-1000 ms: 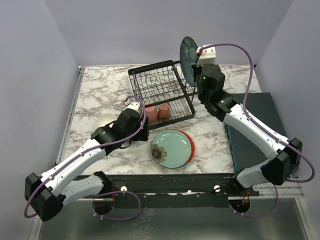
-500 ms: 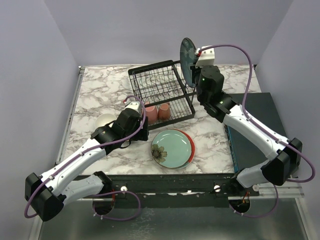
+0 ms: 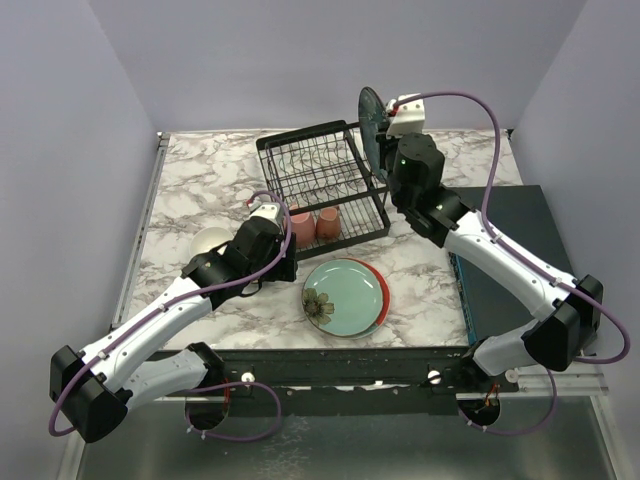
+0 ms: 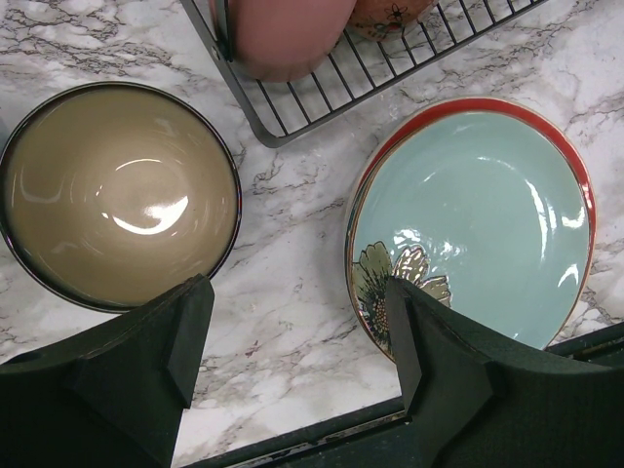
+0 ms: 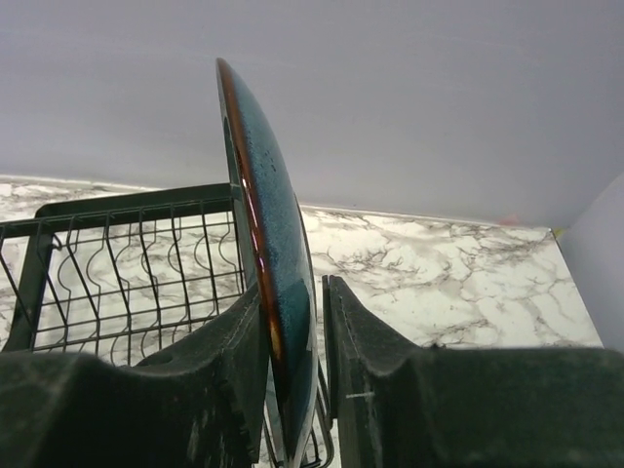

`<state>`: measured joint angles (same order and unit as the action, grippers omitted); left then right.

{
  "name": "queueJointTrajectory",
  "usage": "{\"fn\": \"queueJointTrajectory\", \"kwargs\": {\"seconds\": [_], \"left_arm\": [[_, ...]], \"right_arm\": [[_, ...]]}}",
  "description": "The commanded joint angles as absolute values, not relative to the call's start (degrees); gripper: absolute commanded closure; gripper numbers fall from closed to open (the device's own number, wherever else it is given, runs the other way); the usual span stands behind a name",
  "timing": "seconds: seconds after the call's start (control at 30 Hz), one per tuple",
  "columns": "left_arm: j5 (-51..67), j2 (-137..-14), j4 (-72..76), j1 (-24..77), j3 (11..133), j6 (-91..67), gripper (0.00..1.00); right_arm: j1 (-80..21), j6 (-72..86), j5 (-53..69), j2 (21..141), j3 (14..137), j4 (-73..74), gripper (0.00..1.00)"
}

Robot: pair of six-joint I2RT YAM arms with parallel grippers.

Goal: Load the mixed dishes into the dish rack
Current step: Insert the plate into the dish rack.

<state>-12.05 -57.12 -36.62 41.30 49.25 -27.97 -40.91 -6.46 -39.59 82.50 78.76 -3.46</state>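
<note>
No readable text, label, brand or number shows on anything.

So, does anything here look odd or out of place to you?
Nothing is spilled or broken. The one odd sight is the dark teal-blue plate, standing on edge and leaning slightly at the right end of the dish rack, between the right arm's jaws; whether it sits in a slot cannot be told.
</note>
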Motion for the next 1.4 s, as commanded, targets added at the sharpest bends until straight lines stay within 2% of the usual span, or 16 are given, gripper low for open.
{"fn": "queueJointTrajectory", "kwargs": {"seconds": [0.0,0.4,0.9,1.07,1.17,1.37], "left_arm": [[-12.8,-56.8,-37.9,41.0,48.9,-27.4,0.22],[-12.8,-56.8,-37.9,41.0,48.9,-27.4,0.22],[-12.7,-57.2,-38.0,40.9,48.8,-27.6,0.21],[-12.4,-57.3,-38.0,40.9,48.9,-28.4,0.15],[-12.3,-56.9,-37.9,40.9,48.8,-28.8,0.02],[-11.8,-56.2,-37.9,40.9,48.8,-29.5,0.01]], "right_arm": [[-41.6,-5.8,-40.4,82.5,79.1,-5.6,0.65],[-42.7,-4.8,-39.3,81.2,81.1,-4.2,0.46],[-42.8,-0.2,-34.0,75.0,81.0,4.7,0.37],[-42.8,3.6,-32.5,71.4,79.3,8.9,0.34],[-42.8,4.8,-32.2,68.4,76.9,10.5,0.32],[-42.8,9.7,-29.8,61.9,72.0,16.0,0.28]]}}
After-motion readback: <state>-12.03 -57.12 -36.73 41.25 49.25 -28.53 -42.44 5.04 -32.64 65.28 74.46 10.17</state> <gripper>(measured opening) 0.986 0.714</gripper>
